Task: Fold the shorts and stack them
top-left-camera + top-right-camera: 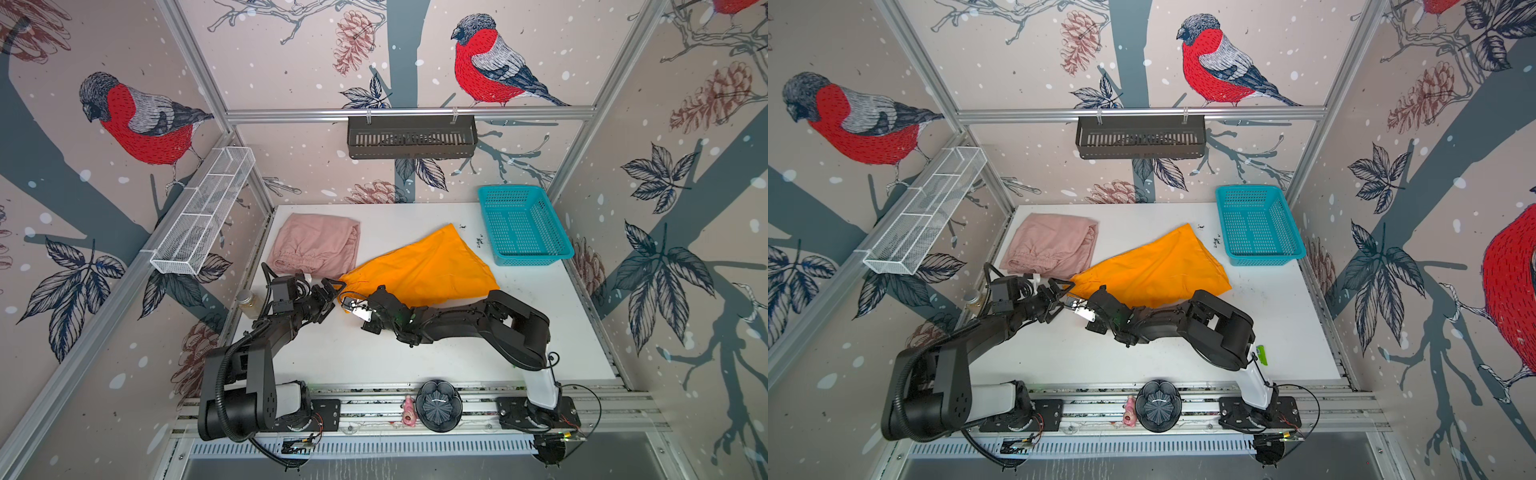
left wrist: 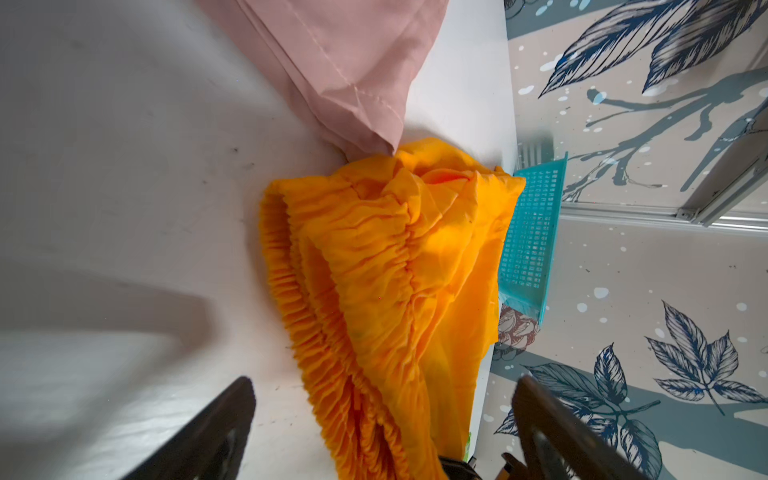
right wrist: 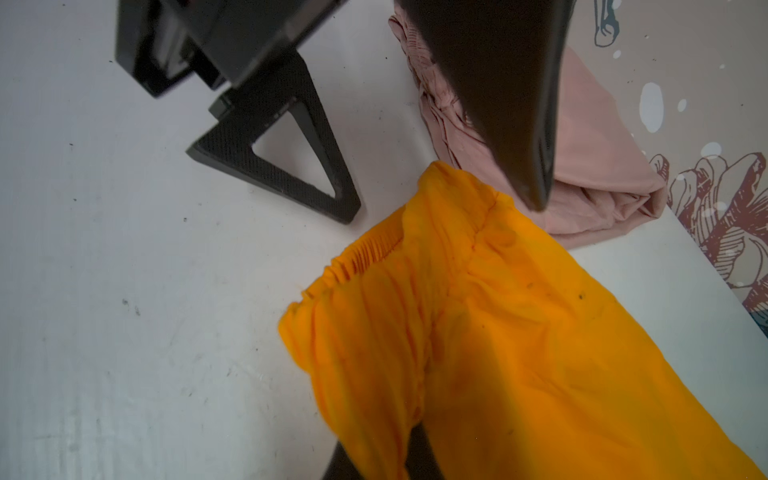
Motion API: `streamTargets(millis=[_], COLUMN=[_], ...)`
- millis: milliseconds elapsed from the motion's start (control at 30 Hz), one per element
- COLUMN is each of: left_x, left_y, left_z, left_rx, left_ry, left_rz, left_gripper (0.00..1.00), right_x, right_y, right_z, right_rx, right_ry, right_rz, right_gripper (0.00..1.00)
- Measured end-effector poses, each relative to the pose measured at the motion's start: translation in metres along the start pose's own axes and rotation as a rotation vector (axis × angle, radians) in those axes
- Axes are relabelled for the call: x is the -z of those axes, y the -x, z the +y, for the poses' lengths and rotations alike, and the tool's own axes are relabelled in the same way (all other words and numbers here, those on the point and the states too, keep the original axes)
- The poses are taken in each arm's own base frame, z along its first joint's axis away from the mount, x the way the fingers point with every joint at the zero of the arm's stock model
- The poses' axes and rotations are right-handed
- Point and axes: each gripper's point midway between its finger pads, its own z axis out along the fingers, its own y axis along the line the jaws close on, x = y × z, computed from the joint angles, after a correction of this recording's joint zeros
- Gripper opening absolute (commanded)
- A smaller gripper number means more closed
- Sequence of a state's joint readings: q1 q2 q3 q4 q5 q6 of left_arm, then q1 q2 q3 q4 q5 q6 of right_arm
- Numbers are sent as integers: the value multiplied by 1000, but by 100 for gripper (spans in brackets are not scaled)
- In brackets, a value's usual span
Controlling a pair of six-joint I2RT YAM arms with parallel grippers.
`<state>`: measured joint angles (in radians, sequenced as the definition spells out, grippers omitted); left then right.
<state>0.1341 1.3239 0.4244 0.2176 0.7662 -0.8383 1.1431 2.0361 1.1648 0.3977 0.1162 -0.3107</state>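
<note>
No legible writing in view.
Only faint dark specks on the white table beside the teal basket, too small to make out as letters or numbers.

The pink shorts lie folded into a rough rectangle at the far left of the table. Their gathered waistband is on the near side. The orange shorts are folded into a flat wedge lying diagonally mid-table. Their bunched, gathered waistband points near-left and their wide end points far-right. Their waistband end touches the pink pair's near right corner.
</note>
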Motion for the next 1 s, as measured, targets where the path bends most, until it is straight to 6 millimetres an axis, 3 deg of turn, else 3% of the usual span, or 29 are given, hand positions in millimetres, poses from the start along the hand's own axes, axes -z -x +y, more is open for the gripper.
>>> streamTargets(millis=[300, 400, 467, 500, 567, 633, 733, 800, 933, 1000], left_x=[-5, -9, -14, -16, -19, -20, -14, -9, 6, 13], left_y=[-10, -11, -12, -12, -14, -15, -12, -11, -11, -10], left_z=[9, 8, 3, -1, -8, -11, -15, -19, -28, -32], left_rx=[7, 0, -21, -42, -81, -113, -156, -178, -226, -243], left_ry=[5, 3, 2, 2, 4, 28, 77, 109, 177, 207], left_rz=[27, 35, 53, 59, 73, 84, 89, 97, 124, 137], left_gripper=[96, 86, 65, 51, 23, 3, 0, 0, 0, 0], right_x=[1, 0, -1, -1, -3, -4, 0, 12, 58, 79], right_y=[8, 18, 24, 25, 25, 23, 27, 34, 44, 41], right_z=[4, 10, 14, 17, 22, 27, 33, 29, -7, -30], right_rx=[7, 17, 21, 24, 30, 35, 11, -14, -110, -162], right_ry=[-5, 3, 8, 11, 20, 34, 77, 102, 76, 61], right_rz=[-16, -34, -45, -43, -37, -21, -25, -37, -78, -94], right_gripper=[1, 1, 2, 6, 30, 58, 80, 84, 78, 67])
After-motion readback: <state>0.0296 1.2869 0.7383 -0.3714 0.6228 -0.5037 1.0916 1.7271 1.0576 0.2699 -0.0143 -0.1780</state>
